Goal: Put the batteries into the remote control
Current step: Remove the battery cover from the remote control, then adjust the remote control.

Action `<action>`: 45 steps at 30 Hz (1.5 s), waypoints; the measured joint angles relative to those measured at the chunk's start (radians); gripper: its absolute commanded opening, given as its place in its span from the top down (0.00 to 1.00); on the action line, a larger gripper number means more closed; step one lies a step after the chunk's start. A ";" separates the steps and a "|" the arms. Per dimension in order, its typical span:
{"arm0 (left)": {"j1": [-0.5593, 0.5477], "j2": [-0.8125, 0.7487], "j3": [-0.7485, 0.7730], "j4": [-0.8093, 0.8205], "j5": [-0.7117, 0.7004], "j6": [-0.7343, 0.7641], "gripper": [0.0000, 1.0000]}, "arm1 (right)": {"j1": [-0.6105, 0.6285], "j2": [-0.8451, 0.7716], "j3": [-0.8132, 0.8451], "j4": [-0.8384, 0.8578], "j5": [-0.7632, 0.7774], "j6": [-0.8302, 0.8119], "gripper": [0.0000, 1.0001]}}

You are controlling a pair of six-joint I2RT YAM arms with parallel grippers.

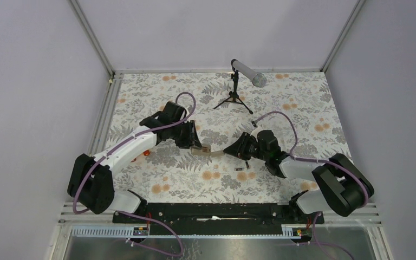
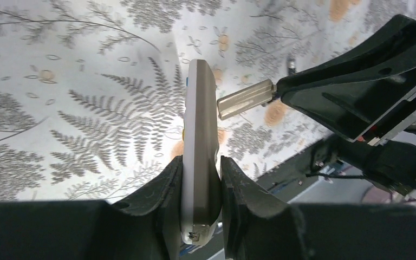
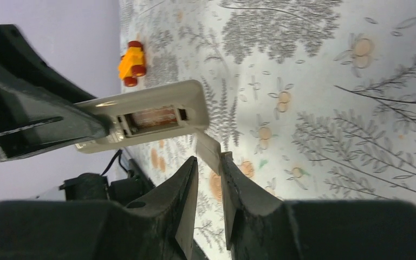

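My left gripper (image 1: 196,145) is shut on the remote control (image 2: 200,135), gripping it by its edges above the table. In the right wrist view the remote (image 3: 146,116) shows its beige back with the battery compartment open. My right gripper (image 1: 226,151) is shut on the small flat grey cover piece (image 3: 208,149) and holds it just beside the remote's end. The cover piece also shows in the left wrist view (image 2: 246,100). One battery (image 1: 242,169) lies on the cloth in front of my right gripper. A second small dark piece (image 1: 247,163) lies next to it.
An orange toy car (image 3: 131,62) sits on the flowered cloth near my left arm, and shows in the top view (image 1: 146,153). A telescope on a small tripod (image 1: 234,97) stands at the back middle. Metal rails run along the table's left and near edges.
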 measured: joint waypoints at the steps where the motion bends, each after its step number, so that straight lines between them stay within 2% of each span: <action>1: 0.002 0.004 0.004 -0.007 -0.013 0.006 1.00 | 0.000 0.019 0.000 0.007 0.013 -0.003 0.71; 8: 0.017 0.008 0.016 -0.069 -0.137 0.059 1.00 | 0.001 0.111 0.001 -0.012 0.082 -0.023 0.71; 12: 0.026 -0.003 0.021 -0.093 -0.170 0.081 1.00 | 0.001 0.100 0.045 -0.138 0.133 -0.072 0.67; 16: 0.032 -0.050 0.022 -0.121 -0.181 0.108 1.00 | 0.001 0.039 0.091 -0.265 0.162 -0.135 0.49; 19: 0.039 -0.095 0.037 -0.150 -0.165 0.155 1.00 | 0.001 -0.027 0.131 -0.350 0.132 -0.205 0.25; 21: 0.043 -0.118 0.059 -0.165 -0.103 0.210 1.00 | 0.001 -0.077 0.154 -0.387 0.056 -0.260 0.11; 24: 0.049 -0.143 0.096 -0.189 0.056 0.311 1.00 | 0.002 -0.162 0.164 -0.395 -0.090 -0.310 0.01; 29: 0.046 -0.163 0.168 -0.277 0.345 0.491 1.00 | 0.003 -0.305 0.172 -0.338 -0.312 -0.312 0.02; 35: 0.031 -0.162 0.219 -0.348 0.548 0.625 1.00 | 0.008 -0.273 0.238 -0.267 -0.495 -0.283 0.06; 37: 0.009 -0.161 0.224 -0.363 0.576 0.645 1.00 | 0.018 -0.256 0.253 -0.258 -0.546 -0.277 0.12; 40: -0.026 -0.156 0.229 -0.380 0.605 0.663 1.00 | 0.055 -0.235 0.267 -0.226 -0.628 -0.254 0.25; 44: -0.036 -0.141 0.243 -0.380 0.630 0.665 1.00 | 0.088 -0.212 0.277 -0.170 -0.706 -0.213 0.36; 45: -0.036 -0.140 0.244 -0.382 0.640 0.663 1.00 | 0.090 -0.208 0.277 -0.158 -0.718 -0.206 0.43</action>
